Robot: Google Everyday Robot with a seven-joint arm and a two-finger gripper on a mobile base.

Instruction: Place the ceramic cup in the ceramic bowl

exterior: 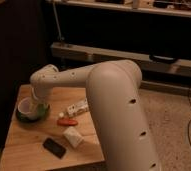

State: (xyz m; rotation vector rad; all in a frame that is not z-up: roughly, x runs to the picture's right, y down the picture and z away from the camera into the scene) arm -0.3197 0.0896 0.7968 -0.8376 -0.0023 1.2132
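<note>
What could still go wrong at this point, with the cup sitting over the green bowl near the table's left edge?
The ceramic cup sits toward the left side of the ceramic bowl, not centred, so it might tip or roll against the rim on release. The gripper is hidden behind the arm's wrist right beside the cup, so pulling away could drag the cup along. The bowl lies close to the table edge, so a nudge might push it off.
</note>
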